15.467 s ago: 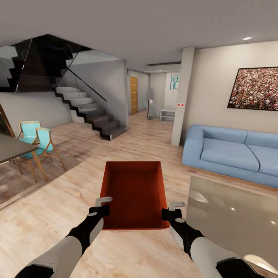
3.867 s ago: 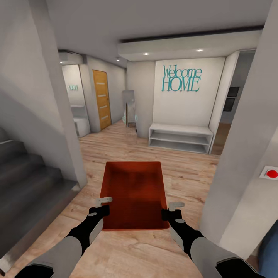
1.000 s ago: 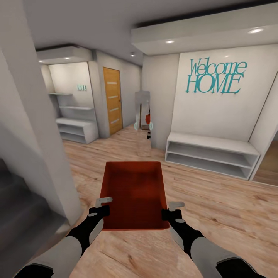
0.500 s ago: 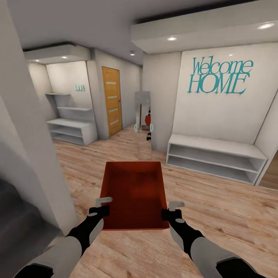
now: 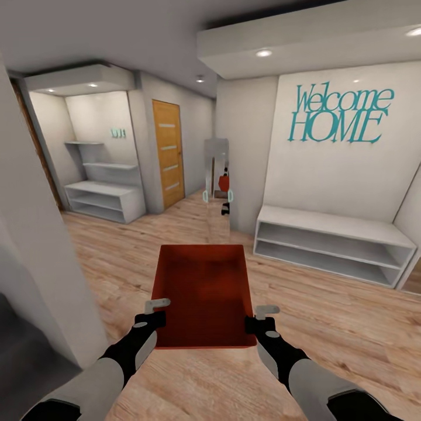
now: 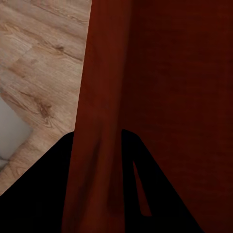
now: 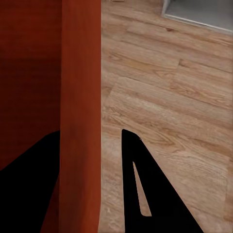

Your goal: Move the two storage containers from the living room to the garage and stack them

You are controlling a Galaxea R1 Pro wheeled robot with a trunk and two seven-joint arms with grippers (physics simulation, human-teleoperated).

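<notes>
Room: wood-plank hallway (image 5: 327, 327) — white shelves (image 5: 333, 245), "Welcome HOME" wall.
Container (image 5: 202, 292): carried level.
Left gripper (image 5: 153, 313): pinching its left wall.
Right gripper (image 5: 260, 318): pinching its right wall.

orange-red container (image 5: 202, 292), teal lettering (image 5: 339, 115)

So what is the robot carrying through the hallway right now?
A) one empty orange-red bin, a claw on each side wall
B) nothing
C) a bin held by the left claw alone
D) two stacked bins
A: the bin is empty, with the left claw and right claw each gripping a side wall.
</notes>
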